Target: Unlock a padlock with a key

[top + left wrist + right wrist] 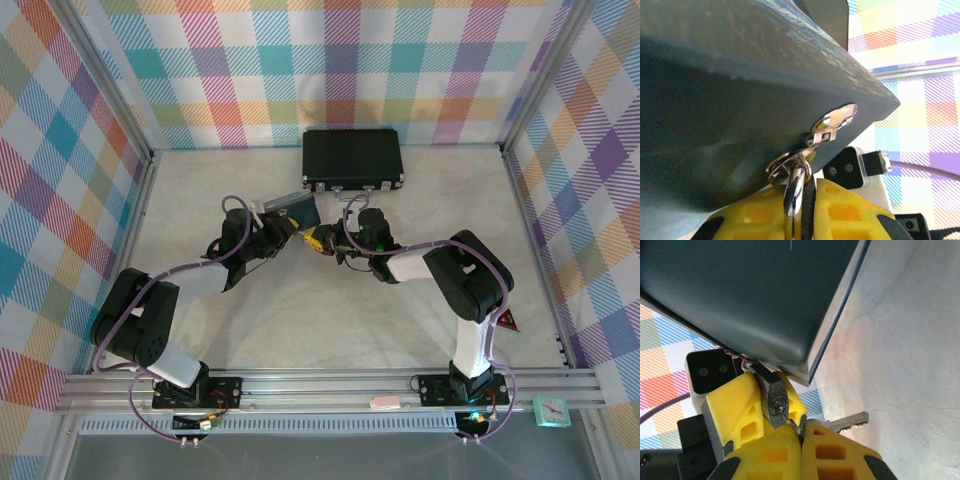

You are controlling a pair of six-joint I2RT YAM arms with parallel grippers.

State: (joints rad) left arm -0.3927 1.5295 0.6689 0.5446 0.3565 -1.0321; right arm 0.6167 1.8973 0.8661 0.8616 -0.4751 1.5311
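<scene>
Showing one padlock [776, 402], one key [847, 422], one blue tin [290, 207], one black briefcase [352, 158]; left gripper [290, 232] plus right gripper [322, 242] making two.

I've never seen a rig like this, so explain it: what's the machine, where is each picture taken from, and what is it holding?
It is two robot arms, left and right, bolted at the near edge of a table. One picture looks down from above; the other two come from cameras on the wrists. On the table sits a black briefcase, with a blue tin nearer. The left pincer grips the small padlock attached to the tin. The right pincer is closed at the padlock's keyhole, with the key jutting out beside it.
</scene>
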